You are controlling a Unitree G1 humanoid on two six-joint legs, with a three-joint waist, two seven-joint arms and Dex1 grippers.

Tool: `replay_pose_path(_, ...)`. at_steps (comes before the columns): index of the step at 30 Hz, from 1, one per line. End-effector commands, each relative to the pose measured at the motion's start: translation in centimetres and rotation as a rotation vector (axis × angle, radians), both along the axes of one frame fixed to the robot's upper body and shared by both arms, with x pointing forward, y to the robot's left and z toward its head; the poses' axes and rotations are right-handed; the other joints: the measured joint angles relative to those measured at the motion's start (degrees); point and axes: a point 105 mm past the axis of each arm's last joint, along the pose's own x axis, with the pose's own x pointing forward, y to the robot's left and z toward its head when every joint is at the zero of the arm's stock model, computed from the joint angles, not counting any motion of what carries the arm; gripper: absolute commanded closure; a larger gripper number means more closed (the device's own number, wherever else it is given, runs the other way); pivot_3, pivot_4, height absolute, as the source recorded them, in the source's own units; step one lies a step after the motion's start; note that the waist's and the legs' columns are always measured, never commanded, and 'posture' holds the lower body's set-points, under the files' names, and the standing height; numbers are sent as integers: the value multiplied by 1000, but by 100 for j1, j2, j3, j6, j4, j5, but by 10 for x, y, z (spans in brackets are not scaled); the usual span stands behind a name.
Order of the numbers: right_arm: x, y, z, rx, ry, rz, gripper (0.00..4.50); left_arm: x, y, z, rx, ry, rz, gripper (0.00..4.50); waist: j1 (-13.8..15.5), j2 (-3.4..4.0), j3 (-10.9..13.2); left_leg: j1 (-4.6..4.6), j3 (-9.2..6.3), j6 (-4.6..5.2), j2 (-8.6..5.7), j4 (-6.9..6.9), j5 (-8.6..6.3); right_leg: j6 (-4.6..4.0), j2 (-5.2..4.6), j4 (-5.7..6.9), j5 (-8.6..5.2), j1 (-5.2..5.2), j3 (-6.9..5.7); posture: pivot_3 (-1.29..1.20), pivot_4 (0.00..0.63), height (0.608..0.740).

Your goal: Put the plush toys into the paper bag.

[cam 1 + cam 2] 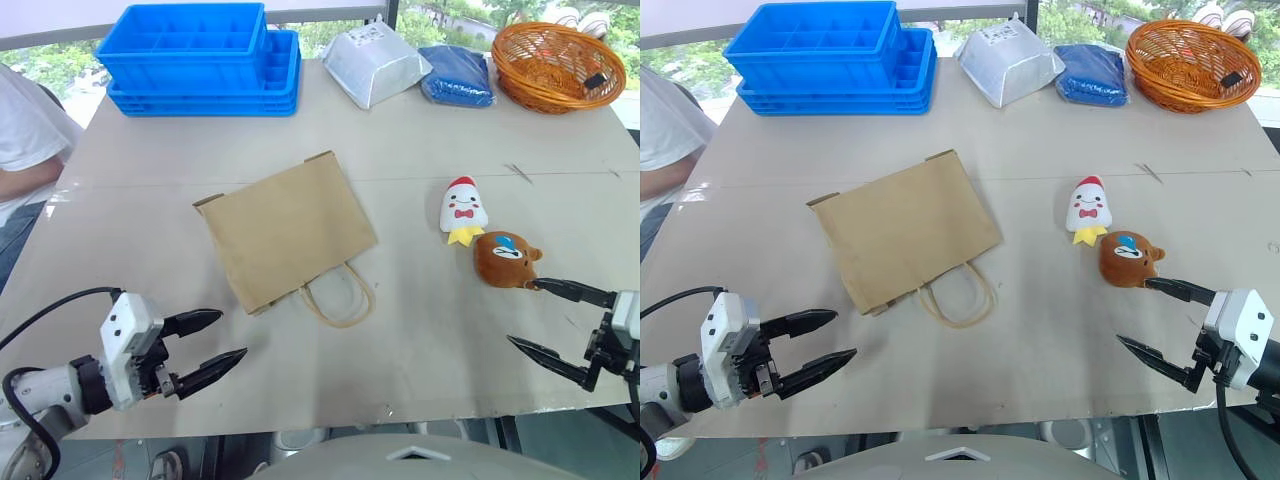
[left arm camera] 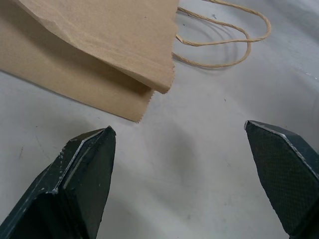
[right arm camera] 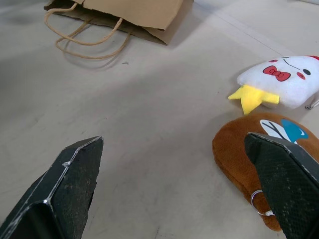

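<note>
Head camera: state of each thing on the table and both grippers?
Paper bag: lying flat, handles toward the robot.
White toy: on the table, outside the bag.
Brown toy: on the table beside the white toy.
Left gripper: open, holding nothing.
Right gripper: open, holding nothing, close to the brown toy.
Blue trays: stacked.

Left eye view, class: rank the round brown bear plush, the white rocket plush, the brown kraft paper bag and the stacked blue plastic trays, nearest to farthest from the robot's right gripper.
1. Round brown bear plush, right beside the right gripper, by its upper finger.
2. White rocket plush, just beyond the bear.
3. Brown kraft paper bag, lying flat mid-table.
4. Stacked blue plastic trays, at the far left corner.
</note>
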Motion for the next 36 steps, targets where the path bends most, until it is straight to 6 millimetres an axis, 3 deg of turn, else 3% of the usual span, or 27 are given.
replay_pose_path(1,3,11,11,25,-41,45,0,-5,-13,12,11,-32,-90,16,-5,-3,-1,0,0,0,0,0,0,0,0,0,0,0,0,0,150,740)
replay_pose_path(4,8,23,13,60,-51,99,0,-32,-32,14,69,9,-296,16,-34,-23,-9,0,3,0,4,0,0,0,2,0,0,0,1,0,150,740)
replay_pose_path(7,6,33,14,80,-44,145,0,-40,-47,20,117,-48,-414,16,11,-8,-12,1,6,1,2,-1,-1,-1,0,-2,0,0,3,0,150,740)
replay_pose_path(10,1,45,14,91,-46,215,0,-27,-59,29,208,-205,-522,16,130,-5,-14,-1,-3,1,0,1,-1,-1,5,-3,0,1,-5,0,150,740)
replay_pose_path(15,0,53,15,92,-48,266,0,8,-67,32,320,-309,-552,16,130,-6,-17,1,1,2,0,6,-1,-1,9,-2,1,7,2,0,150,740)
replay_pose_path(25,-10,52,11,91,-53,257,0,46,-84,8,417,-381,-713,16,137,-3,-17,2,0,8,0,4,-5,-8,9,-4,25,5,1,0,150,740)
replay_pose_path(29,-14,54,9,94,-63,234,0,69,-99,5,442,-464,-749,16,144,-4,-19,1,1,8,-4,8,-4,-6,9,-4,25,8,0,0,150,740)
replay_pose_path(36,-18,57,8,94,-66,219,0,75,-118,-12,438,-495,-854,2870,133,-3,-20,4,4,10,-1,8,-6,0,10,-1,30,6,5,0,150,740)
